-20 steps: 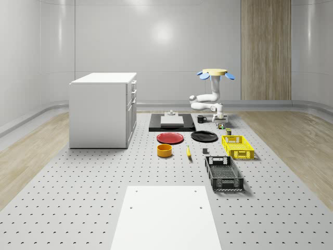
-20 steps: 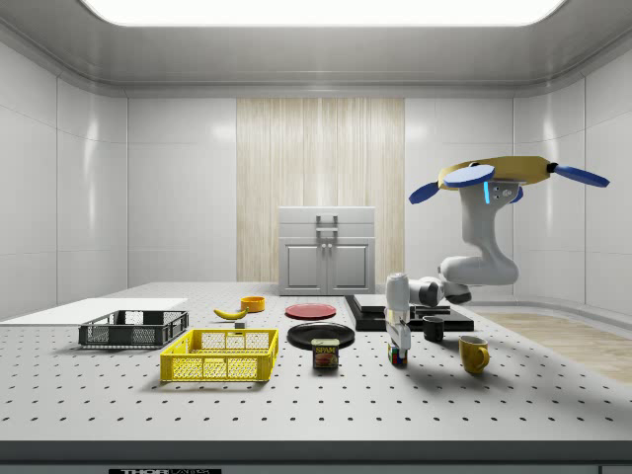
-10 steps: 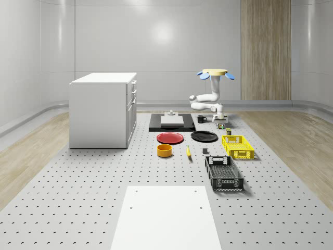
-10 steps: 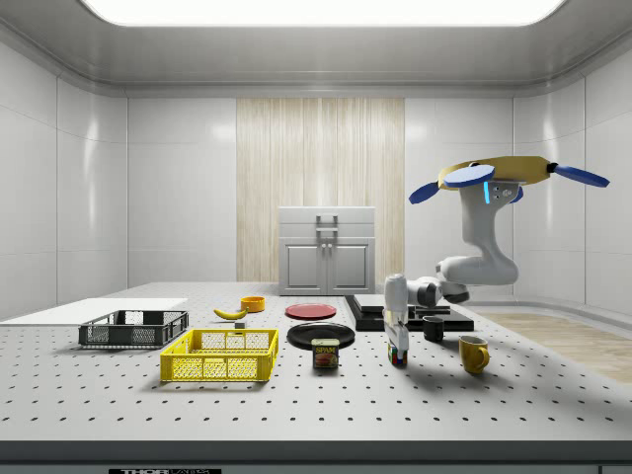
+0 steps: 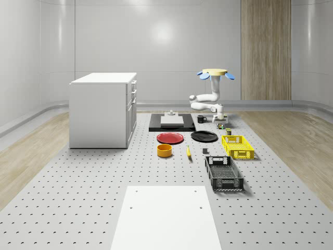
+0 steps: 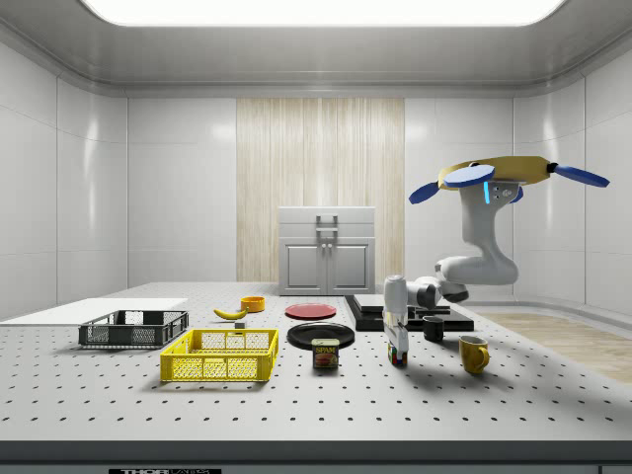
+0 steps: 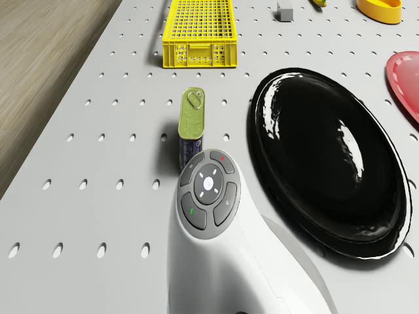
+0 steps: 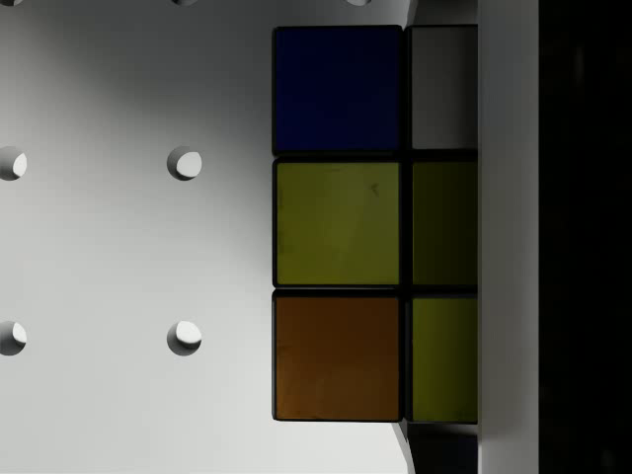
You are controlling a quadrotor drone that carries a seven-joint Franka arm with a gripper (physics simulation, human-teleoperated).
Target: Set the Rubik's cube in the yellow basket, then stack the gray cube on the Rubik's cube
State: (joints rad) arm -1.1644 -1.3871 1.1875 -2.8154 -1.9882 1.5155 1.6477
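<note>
The Rubik's cube sat on the table near its far edge, directly under the gripper, with the drone hovering above. It looked rigid, light and smooth-faced, best pinched on opposite flat sides. A dark finger hid part of the cube; I could not tell whether the jaws were clamped.

The drone hovers beyond the yellow basket; the arm reaches down toward the table.
</note>
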